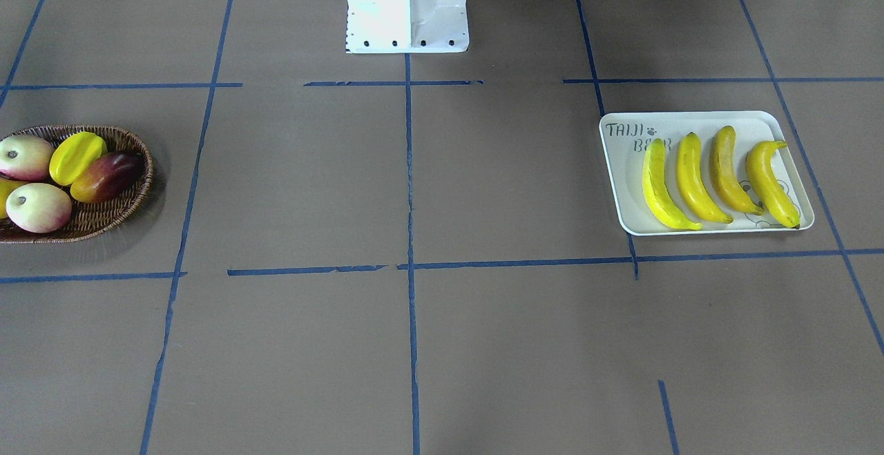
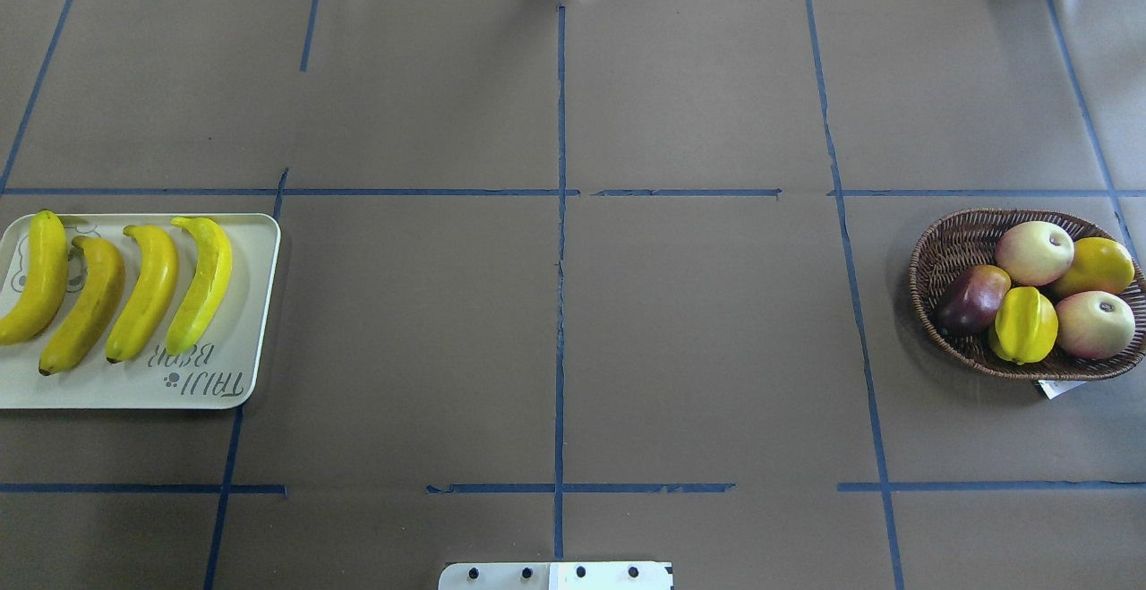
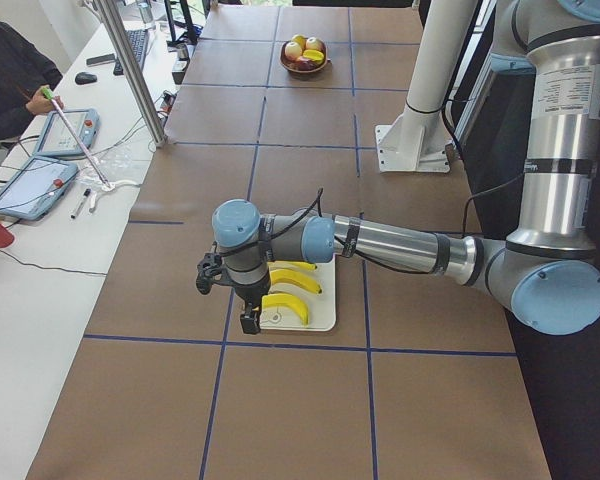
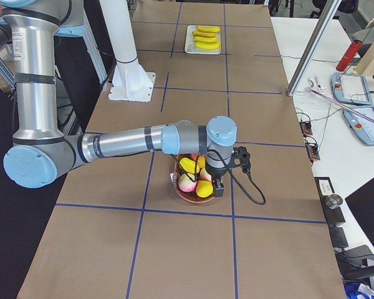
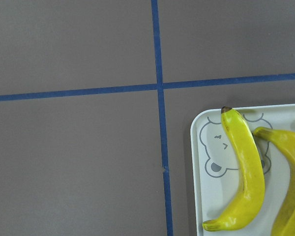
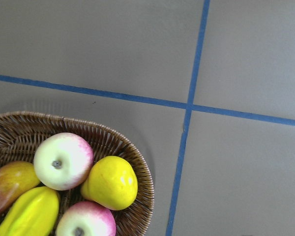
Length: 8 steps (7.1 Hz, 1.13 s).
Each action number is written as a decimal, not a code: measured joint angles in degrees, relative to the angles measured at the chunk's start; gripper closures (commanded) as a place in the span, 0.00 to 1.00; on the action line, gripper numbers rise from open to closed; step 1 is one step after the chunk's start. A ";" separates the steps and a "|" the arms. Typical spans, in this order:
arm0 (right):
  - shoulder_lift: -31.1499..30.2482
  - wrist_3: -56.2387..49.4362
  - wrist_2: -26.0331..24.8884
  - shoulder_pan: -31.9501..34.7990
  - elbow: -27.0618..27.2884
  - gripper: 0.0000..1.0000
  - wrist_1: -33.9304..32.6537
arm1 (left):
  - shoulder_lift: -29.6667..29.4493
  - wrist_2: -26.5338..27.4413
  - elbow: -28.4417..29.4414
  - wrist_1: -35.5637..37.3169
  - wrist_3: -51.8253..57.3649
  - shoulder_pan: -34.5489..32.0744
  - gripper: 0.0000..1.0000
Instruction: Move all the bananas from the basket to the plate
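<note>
Several yellow bananas [image 1: 693, 179] lie side by side on the cream plate [image 1: 625, 186] with "TAIJI BEAR" lettering; they also show in the overhead view [image 2: 143, 293] on the plate [image 2: 134, 393]. The wicker basket [image 1: 103, 220] [image 2: 940, 245] holds no banana. My left gripper [image 3: 248, 318] hangs above the plate's outer end [image 3: 320, 320]; I cannot tell if it is open or shut. My right gripper [image 4: 218, 189] hangs above the basket [image 4: 186, 197]; I cannot tell its state either. The left wrist view shows one banana [image 5: 246, 172] over the bear drawing.
The basket holds two apples [image 2: 1034, 252], a starfruit [image 2: 1025, 325], a red mango [image 2: 974, 297] and a yellow oval fruit [image 2: 1094, 266]. A white post stands midway along the table's edge. A side table with tablets [image 3: 30, 185], a metal pole [image 3: 135, 70] and an operator are beyond.
</note>
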 measured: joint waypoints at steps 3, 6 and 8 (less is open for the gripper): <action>-2.98 -0.36 4.42 1.77 -2.26 0.00 0.11 | 0.20 -0.10 1.02 0.00 0.02 0.02 0.00; -3.30 -0.18 5.60 2.87 -2.39 0.00 0.12 | 0.20 -0.17 1.68 0.04 0.19 0.01 0.00; -3.07 -0.20 5.65 3.32 -2.36 0.00 0.12 | -0.07 -0.68 3.70 0.01 3.41 -0.66 0.00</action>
